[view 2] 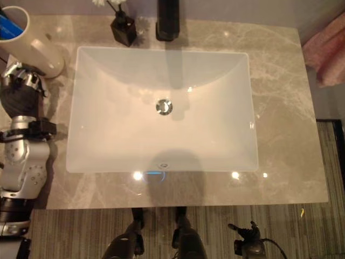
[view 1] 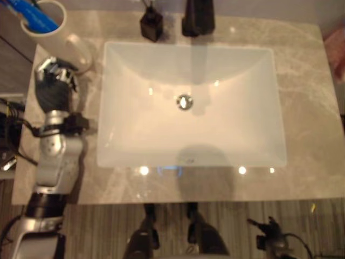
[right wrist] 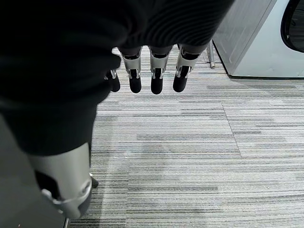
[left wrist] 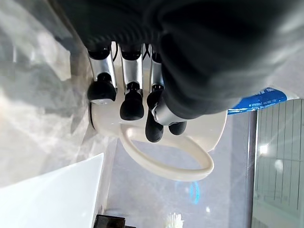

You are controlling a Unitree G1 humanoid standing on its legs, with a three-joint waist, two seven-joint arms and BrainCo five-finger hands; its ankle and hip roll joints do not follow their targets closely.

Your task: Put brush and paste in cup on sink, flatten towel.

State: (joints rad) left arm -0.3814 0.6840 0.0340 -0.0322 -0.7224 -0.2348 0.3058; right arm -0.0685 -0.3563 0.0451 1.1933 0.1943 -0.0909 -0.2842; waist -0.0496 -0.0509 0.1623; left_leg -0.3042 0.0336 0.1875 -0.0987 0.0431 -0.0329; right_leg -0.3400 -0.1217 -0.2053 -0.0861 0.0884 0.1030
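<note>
Left hand: my left hand (view 1: 53, 89) is above the grey marble-patterned countertop (view 1: 307, 108), just beside the cream ceramic cup with a loop handle (view 1: 54, 29); in my left wrist view the fingers (left wrist: 132, 102) are loosely bent, their dark tips against the cup's side above the handle, not wrapped round it.
Cup: it stands upright at the far left corner of the countertop, left of the white rectangular sink basin (view 1: 191, 108).
Blue item: a blue tube-like thing (view 1: 32, 13) sticks out of the cup's mouth; whether it is brush or paste I cannot tell.
Right hand: my right hand (right wrist: 142, 71) hangs over grey striped carpet (right wrist: 190, 156), fingers straight and relaxed, holding nothing.
Towel: a pink towel (view 2: 326, 48) sits bunched at the far right edge, off the countertop.
Back edge: a black faucet (view 1: 198, 19) and a small black square bottle (view 1: 151, 24) stand behind the basin.
</note>
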